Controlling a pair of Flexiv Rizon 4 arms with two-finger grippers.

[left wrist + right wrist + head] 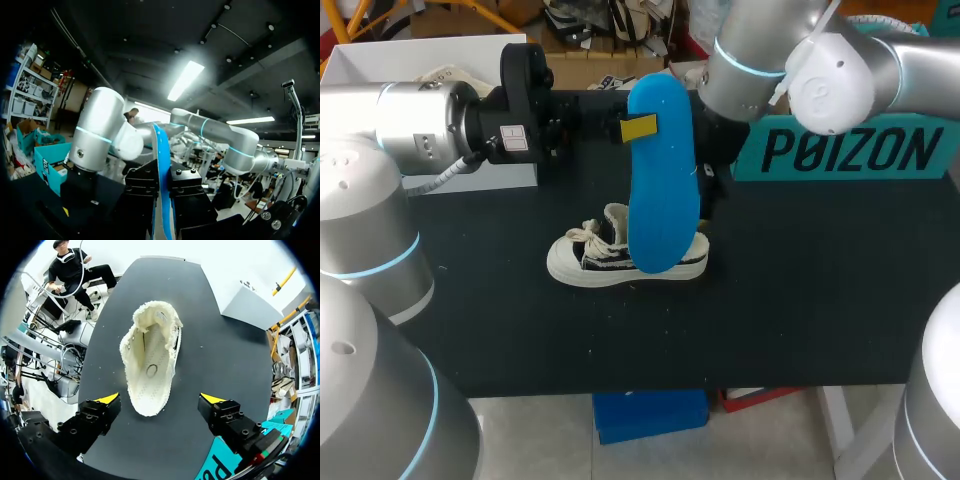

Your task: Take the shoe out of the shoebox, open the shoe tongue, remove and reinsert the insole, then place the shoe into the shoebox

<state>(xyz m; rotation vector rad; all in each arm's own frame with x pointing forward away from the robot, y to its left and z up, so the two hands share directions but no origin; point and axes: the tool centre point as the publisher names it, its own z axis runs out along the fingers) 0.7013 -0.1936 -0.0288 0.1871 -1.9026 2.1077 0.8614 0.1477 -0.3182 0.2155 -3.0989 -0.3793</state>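
Note:
A blue insole (663,180) hangs upright above the table, and my left gripper (638,128) is shut on its upper part. In the left wrist view the insole (161,165) runs edge-on between the black fingers of that gripper (161,186). Under it a white low-top shoe (620,258) with dark side panels stands on the black table. My right arm (760,60) comes in from the back right, its gripper mostly hidden behind the insole. My right gripper (160,399) is open above the shoe (150,365), looking into its empty mouth, heel end between the yellow tips.
The white shoebox (430,62) stands at the back left, behind my left arm. A teal box with dark print (850,150) stands at the back right, close to my right gripper (220,465). The black table (800,300) stretches bare in front of the shoe.

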